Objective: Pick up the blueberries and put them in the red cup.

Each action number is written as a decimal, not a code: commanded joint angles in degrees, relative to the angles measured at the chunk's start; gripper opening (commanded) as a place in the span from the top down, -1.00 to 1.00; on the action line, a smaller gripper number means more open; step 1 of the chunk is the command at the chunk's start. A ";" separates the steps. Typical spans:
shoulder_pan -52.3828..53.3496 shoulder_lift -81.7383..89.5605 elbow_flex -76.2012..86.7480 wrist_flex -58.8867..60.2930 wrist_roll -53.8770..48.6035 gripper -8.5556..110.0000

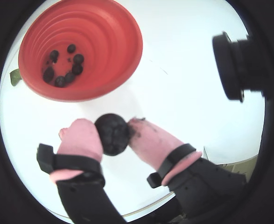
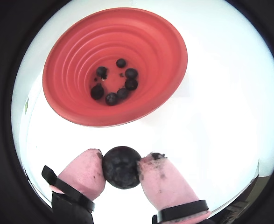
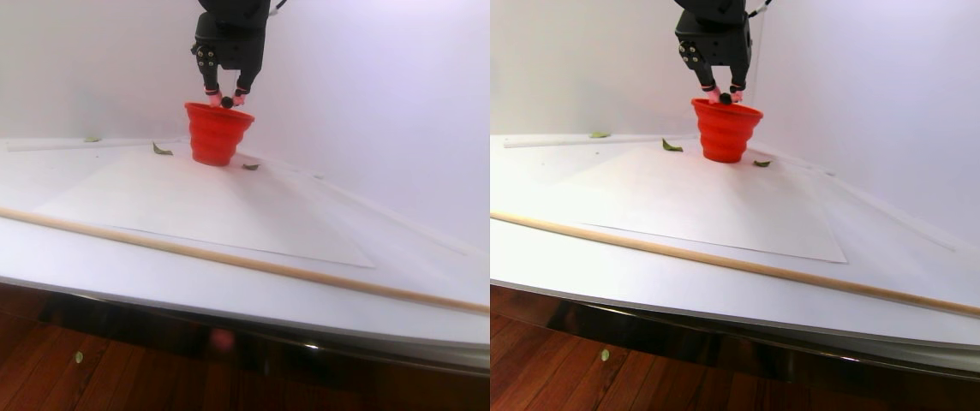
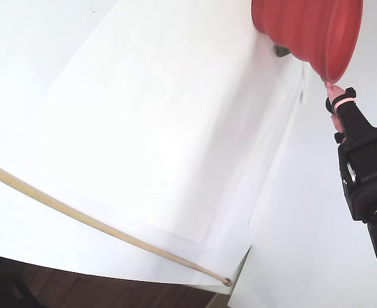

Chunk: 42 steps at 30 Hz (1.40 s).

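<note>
One blueberry (image 2: 122, 167) sits clamped between the pink-padded fingers (image 2: 83, 175) of the gripper (image 1: 113, 134), held in the air just off the rim of the red cup (image 2: 165, 51), which lies toward twelve o'clock in that wrist view and toward eleven o'clock in the other (image 1: 122, 37). Seven more blueberries (image 2: 113, 88) lie clustered on the cup's floor, some touching. In the stereo pair the gripper (image 3: 227, 101) hangs right at the cup's (image 3: 218, 137) rim on the white table (image 3: 199, 214), with a wooden rod (image 3: 199, 254) lying well apart toward six o'clock.
</note>
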 commanded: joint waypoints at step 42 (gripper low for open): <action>-1.41 -5.45 -19.60 -4.66 -0.88 0.57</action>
